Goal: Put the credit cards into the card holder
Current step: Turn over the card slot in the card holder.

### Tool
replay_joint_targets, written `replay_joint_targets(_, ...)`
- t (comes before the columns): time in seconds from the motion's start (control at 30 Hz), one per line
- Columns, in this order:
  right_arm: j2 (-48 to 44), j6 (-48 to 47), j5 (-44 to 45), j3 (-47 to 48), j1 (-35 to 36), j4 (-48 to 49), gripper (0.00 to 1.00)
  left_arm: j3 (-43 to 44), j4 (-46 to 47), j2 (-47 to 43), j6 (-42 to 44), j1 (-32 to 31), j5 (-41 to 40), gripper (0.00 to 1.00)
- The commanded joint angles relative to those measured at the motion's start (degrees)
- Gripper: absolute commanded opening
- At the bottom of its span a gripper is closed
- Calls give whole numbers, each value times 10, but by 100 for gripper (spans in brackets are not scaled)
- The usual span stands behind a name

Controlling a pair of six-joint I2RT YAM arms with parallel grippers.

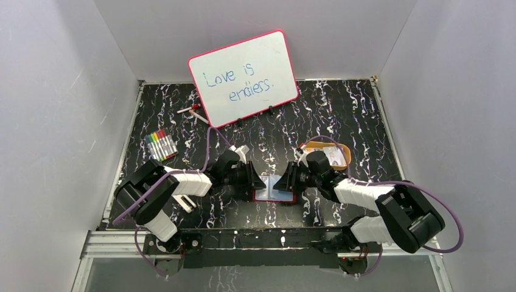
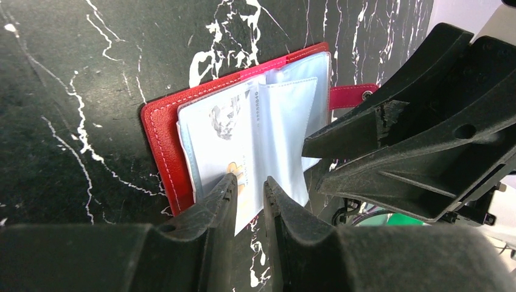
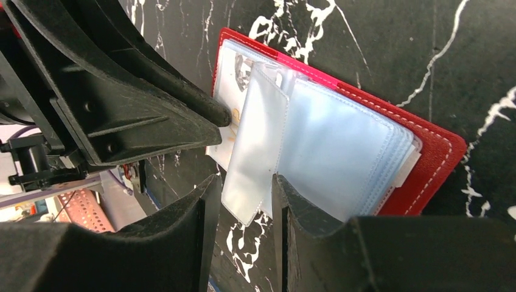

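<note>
Currently the left gripper's fingers stand slightly apart over the near edge of one credit card (image 2: 222,143), close to its gold chip. The far part of the card lies against the pale blue pockets of the card holder (image 2: 159,140). How deep it sits in a pocket cannot be told. The right gripper (image 3: 246,177) stands about a third open, its fingers either side of one raised clear pocket leaf (image 3: 255,131). Firm contact with the leaf cannot be confirmed. The card holder lies open on the black marbled table (image 2: 61,91), between the two grippers, red cover down.

Recommended procedure, as judged from this position:
1. Hold the leaf lifted with the right gripper so the pocket mouth gapes.
2. Align the card's long edges with the pocket seams before advancing. A skewed corner will likely catch.
3. Advance along the card's own plane, low to the table. The holder looks unsecured and may slide, and the thin card may bow under a hard push.
4. Release only once most of the card is sleeved.
</note>
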Motion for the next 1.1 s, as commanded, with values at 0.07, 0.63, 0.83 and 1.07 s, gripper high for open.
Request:
replay_joint_targets(0.07, 20, 7, -22, 38, 5, 63, 45, -10, -30, -54, 10, -3, -26, 21)
replay_joint_targets(0.63, 95, 25, -31, 80, 31, 115, 45, -29, -122, -169, 14, -3, -103, 20)
replay_joint_targets(0.83, 138, 9, -29, 123, 55, 84, 50, -36, -190, -270, 25, -2, -169, 20)
replay_joint_targets(1.07, 181, 4, -34, 155, 63, 68, 50, -47, -207, -326, 32, -2, -187, 19)
